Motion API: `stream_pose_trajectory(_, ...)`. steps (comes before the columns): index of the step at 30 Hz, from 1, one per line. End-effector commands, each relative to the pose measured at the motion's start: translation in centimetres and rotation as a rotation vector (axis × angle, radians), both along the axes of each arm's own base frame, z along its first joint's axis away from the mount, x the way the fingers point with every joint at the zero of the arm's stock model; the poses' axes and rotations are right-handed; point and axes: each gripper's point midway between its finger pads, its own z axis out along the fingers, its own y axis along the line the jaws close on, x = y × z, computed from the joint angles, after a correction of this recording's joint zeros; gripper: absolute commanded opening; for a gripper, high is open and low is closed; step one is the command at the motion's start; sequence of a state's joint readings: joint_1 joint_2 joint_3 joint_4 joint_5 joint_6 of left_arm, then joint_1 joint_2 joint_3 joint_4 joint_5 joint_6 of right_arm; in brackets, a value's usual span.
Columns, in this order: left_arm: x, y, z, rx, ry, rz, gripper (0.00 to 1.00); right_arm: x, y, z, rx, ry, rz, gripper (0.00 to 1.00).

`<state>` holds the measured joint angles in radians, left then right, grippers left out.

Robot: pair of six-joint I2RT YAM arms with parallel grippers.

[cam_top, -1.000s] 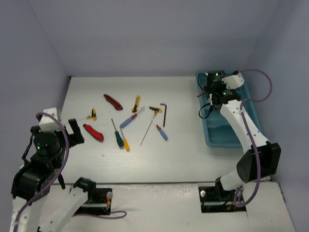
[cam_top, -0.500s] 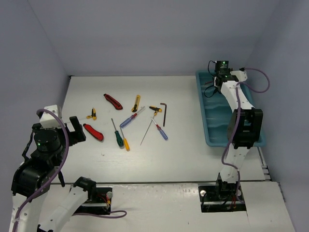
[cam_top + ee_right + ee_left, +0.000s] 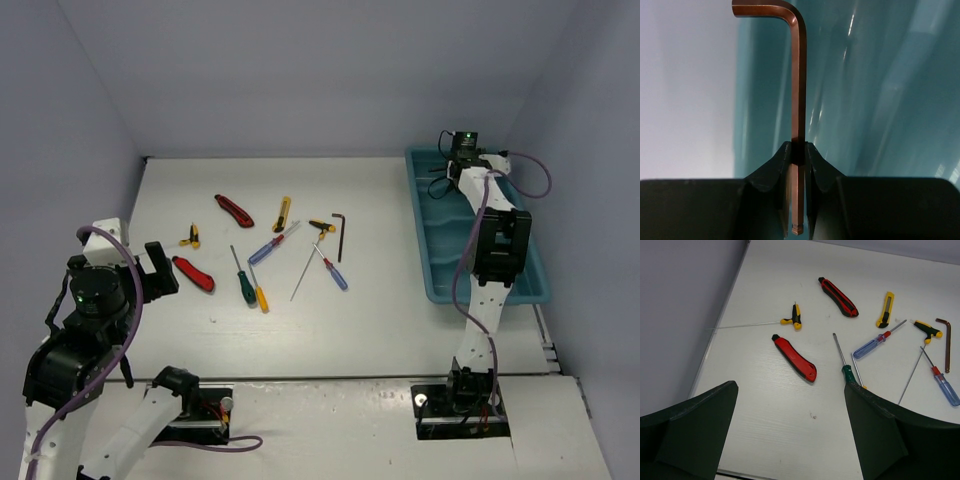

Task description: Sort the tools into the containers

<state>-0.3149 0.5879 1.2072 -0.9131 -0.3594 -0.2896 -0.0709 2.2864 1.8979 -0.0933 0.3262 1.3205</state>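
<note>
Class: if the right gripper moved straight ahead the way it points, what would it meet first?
Probably the teal tray, with the hex key clamped in the right gripper touching first; depth is unclear.

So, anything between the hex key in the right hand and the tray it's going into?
Nothing visible. The right hand is shut on the brown L-shaped metal hex key, held over the long teal plastic tray; the tray surface behind it looks bare.
</note>
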Motion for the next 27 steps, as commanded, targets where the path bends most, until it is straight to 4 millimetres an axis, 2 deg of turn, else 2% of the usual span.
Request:
stream_pose_trajectory(1,0.4,-0.2,1.5,0.004,-0.046,-0.018,0.86,3.5,0.3,6.1,0.006,-0.209,0.001,0.26)
stream_pose_trajectory(4,0.3,-0.4,1.4,0.001,-0.047,-0.032,0.86,3.9,0.2,5.9,0.001,-0.221,-0.002,0.52)
stream_pose_trajectory(6,0.1,-0.4,1.5,-0.001,-0.053,-0.032,0.86,4.0,0.1,6.3,-0.010,-0.231,0.004,0.64)
stream_pose_trajectory(8,0.0,-0.3,1.6,0.000,-0.058,-0.031,0.86,4.2,0.2,6.9,-0.018,-0.243,0.016,0.69)
stream_pose_trajectory(10,-0.1,-0.2,1.8,-0.001,-0.066,-0.030,0.86,4.4,0.4,8.5,-0.058,-0.255,0.064,0.69)
stream_pose_trajectory(13,-0.3,-0.2,2.3,-0.006,-0.082,-0.032,0.86,4.2,1.9,12.4,-0.153,-0.274,0.175,0.66)
stream_pose_trajectory(16,-0.5,-0.1,2.5,-0.014,-0.093,-0.030,0.86,2.4,5.1,17.0,-0.298,-0.277,0.337,0.57)
stream_pose_trajectory(17,-0.5,-0.1,2.5,-0.016,-0.093,-0.029,0.86,1.7,6.7,17.9,-0.333,-0.274,0.386,0.55)
stream_pose_trajectory(19,-0.4,-0.1,2.4,-0.014,-0.088,-0.027,0.86,-1.1,9.3,19.4,-0.469,-0.228,0.501,0.53)
stream_pose_trajectory(20,-0.4,-0.1,2.3,-0.012,-0.086,-0.026,0.86,-2.1,10.6,19.5,-0.508,-0.209,0.541,0.53)
stream_pose_trajectory(21,-0.4,-0.1,2.3,-0.007,-0.083,-0.024,0.86,-3.3,13.3,19.2,-0.545,-0.181,0.590,0.54)
stream_pose_trajectory(24,-0.2,0.1,2.1,0.007,-0.073,-0.014,0.86,-7.4,17.9,18.7,-0.633,-0.121,0.726,0.54)
stream_pose_trajectory(25,-0.1,0.2,2.0,0.011,-0.069,-0.012,0.86,-8.7,19.5,17.8,-0.657,-0.092,0.770,0.54)
stream_pose_trajectory(27,0.2,0.0,2.0,0.016,-0.059,-0.017,0.86,-11.4,21.9,14.6,-0.686,0.008,0.850,0.54)
